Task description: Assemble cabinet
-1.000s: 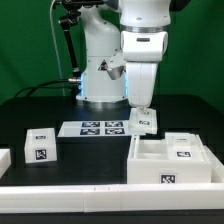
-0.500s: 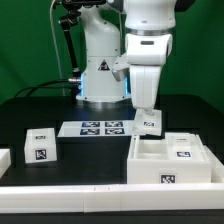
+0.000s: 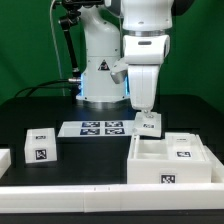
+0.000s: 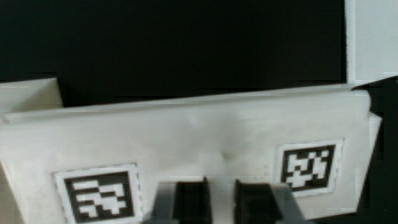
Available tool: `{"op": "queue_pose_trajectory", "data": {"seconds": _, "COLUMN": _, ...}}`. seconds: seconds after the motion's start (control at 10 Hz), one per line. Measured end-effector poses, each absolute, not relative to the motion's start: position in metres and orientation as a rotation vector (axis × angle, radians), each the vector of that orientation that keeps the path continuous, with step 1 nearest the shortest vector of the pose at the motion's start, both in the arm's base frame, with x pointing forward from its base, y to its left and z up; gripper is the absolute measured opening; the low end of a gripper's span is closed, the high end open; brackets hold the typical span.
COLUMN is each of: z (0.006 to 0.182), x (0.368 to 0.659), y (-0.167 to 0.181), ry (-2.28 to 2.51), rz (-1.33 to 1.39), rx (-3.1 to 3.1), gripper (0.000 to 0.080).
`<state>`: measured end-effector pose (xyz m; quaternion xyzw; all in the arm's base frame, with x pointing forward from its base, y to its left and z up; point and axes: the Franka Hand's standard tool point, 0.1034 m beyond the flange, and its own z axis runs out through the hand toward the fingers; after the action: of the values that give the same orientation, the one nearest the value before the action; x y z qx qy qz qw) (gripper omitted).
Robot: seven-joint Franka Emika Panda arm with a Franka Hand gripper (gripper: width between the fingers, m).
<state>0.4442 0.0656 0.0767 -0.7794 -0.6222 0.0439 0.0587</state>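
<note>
The cabinet [image 3: 170, 160], a large white open box with tags on its front and inside, stands on the black table at the exterior view's right. My gripper [image 3: 146, 110] hangs just behind it, shut on a small white drawer block [image 3: 150, 124] that it holds a little above the table. In the wrist view the held block [image 4: 196, 125] fills the lower part of the frame, with two tags on its face. My gripper [image 4: 226, 202] has its dark fingers [image 4: 183, 203] close together on the block's edge. A second drawer block [image 3: 40, 147] sits on the table at the left.
The marker board [image 3: 103, 128] lies flat in the middle of the table behind the parts. A long white rail [image 3: 90, 190] runs along the front edge. Another white piece [image 3: 4, 158] shows at the far left edge. The robot base [image 3: 100, 75] stands at the back.
My gripper has moved a little toward the exterior view's right with the drawer block in it, nearer the cabinet's back. Nothing else has moved.
</note>
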Motion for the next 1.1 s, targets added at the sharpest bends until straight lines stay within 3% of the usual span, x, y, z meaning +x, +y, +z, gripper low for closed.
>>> {"op": "queue_pose_trajectory", "data": {"seconds": 1.1, "z": 0.0750, "x": 0.4483, "y": 0.0641, "ry": -1.882, "rz": 0.138, "rx": -2.352, "gripper": 0.0064}}
